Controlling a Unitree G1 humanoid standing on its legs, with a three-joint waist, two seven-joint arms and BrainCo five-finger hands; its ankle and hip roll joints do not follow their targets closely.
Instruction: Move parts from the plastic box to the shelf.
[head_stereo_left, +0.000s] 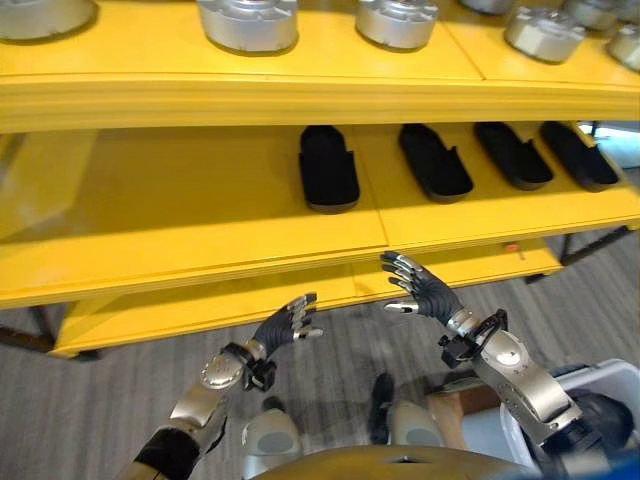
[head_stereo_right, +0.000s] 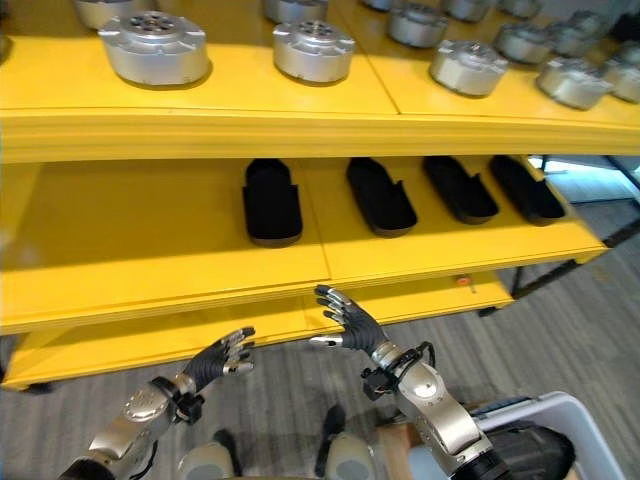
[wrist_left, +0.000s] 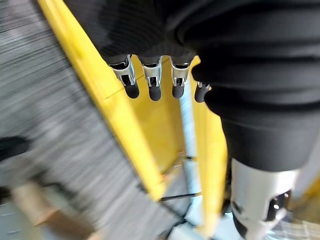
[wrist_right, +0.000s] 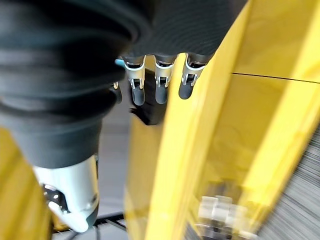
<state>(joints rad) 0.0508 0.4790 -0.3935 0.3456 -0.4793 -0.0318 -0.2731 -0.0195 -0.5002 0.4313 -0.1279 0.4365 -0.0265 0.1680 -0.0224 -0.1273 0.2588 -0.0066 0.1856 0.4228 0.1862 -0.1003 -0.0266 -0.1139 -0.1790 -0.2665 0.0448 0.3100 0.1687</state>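
Both robot hands, left (head_stereo_left: 287, 325) and right (head_stereo_left: 420, 288), hover wide and empty just before the yellow shelf's (head_stereo_left: 200, 265) front edge. Four black parts (head_stereo_left: 328, 167) lie on its right half; its left half is bare.

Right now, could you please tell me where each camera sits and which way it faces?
Left eye view: on the head, looking down at the yellow metal shelf with black oblong parts; both open hands show.
Right eye view: beside it, same scene, plus round silver metal parts.
Left wrist view: along the left hand toward the shelf's edge.
Right wrist view: along the right hand, shelf beyond.
All four share the shelf.
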